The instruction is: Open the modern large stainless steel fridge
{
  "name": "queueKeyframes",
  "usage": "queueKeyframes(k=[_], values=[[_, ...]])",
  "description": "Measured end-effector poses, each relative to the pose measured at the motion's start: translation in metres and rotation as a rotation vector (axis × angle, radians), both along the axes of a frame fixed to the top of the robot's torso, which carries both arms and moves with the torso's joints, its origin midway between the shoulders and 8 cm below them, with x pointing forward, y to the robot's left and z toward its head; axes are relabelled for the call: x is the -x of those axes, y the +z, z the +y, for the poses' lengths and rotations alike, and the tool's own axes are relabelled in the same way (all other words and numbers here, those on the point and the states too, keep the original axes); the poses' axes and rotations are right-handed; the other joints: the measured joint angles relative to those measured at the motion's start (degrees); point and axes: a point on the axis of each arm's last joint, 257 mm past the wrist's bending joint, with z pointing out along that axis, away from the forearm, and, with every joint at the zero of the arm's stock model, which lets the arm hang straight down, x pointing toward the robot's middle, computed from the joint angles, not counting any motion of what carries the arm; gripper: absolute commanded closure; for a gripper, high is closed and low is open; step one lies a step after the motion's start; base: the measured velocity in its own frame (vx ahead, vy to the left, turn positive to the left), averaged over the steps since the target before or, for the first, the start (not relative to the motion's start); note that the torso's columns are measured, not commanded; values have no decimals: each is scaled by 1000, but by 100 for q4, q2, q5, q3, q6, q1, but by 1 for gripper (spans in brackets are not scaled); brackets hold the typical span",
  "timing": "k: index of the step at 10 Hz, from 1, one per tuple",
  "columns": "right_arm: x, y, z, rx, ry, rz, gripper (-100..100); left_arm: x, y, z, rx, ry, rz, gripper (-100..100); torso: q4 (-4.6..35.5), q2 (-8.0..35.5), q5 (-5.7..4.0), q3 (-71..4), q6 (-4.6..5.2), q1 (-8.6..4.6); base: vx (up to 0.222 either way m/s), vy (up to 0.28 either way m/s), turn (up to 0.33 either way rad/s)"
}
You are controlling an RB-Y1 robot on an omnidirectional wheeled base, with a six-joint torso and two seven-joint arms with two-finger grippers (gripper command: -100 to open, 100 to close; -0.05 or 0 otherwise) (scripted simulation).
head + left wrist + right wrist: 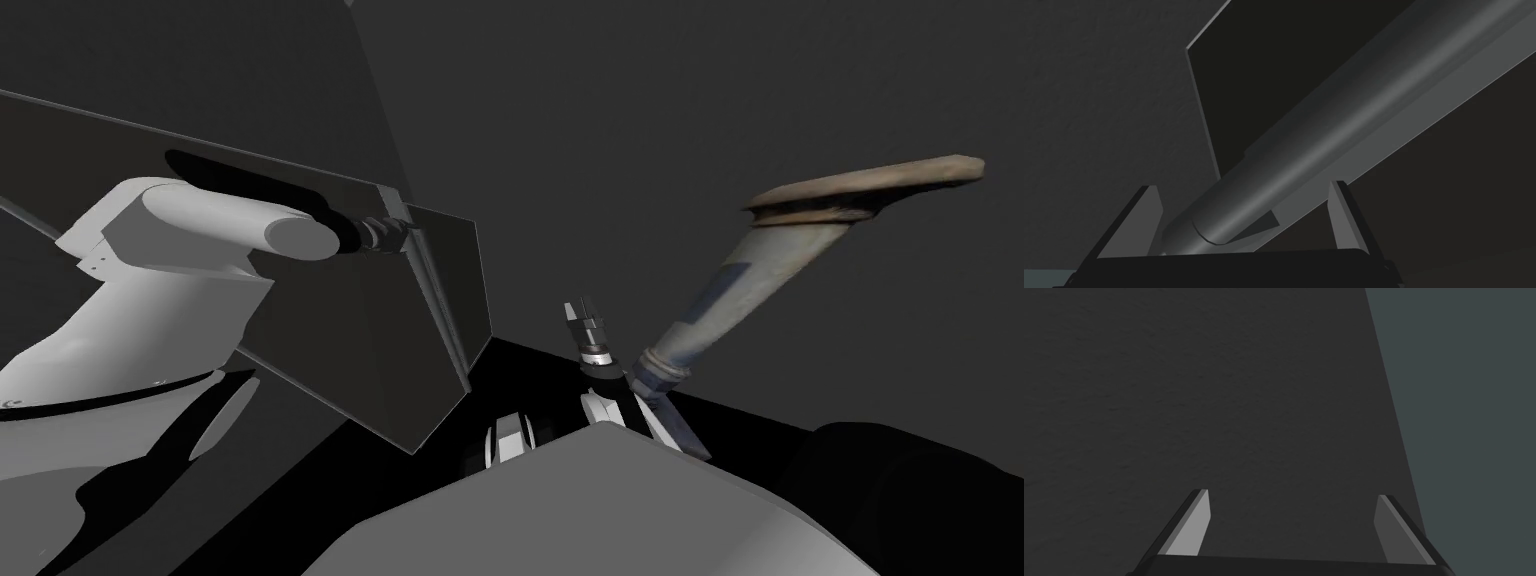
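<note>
The fridge door [330, 300] is a dark grey panel standing slanted at my left, with its free edge [440, 300] towards the middle. My left arm reaches across its face, and my left gripper [395, 230] is at that edge. In the left wrist view a long, round, dark grey bar handle [1334, 100] runs away from the hand. Its end lies between the left gripper [1244, 187] fingers, which stand open on either side without pressing it. My right gripper [583, 312] hangs low in the middle, open and empty [1291, 513], facing a flat dark grey surface.
A piece with a brown top on a slanted grey-blue leg [760, 280] stands close to the right of my right gripper. A black area [520, 380] lies below the door's lower corner. Dark grey walls surround everything.
</note>
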Motion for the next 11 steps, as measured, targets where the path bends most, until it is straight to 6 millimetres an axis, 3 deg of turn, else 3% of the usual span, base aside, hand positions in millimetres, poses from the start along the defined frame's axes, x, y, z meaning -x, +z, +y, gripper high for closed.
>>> queueKeyframes(k=[2, 10, 11], values=[[0, 0, 0, 0, 0, 0, 0, 4, -2, -18, -2, -39, 7, 100, -4, -14, -1, -11, 7, 6, -141, 154, -83], [0, 0, 0, 0, 0, 0, 0, 48, 0, -128, 1, -321, 2, 100, 0, 2, 3, 1, 2, 2, -138, 155, -81], [0, 0, 0, 0, 0, 0, 0, 49, -3, -132, -2, -330, 7, 100, -1, -26, 6, -19, -19, -6, -96, 161, -60]])
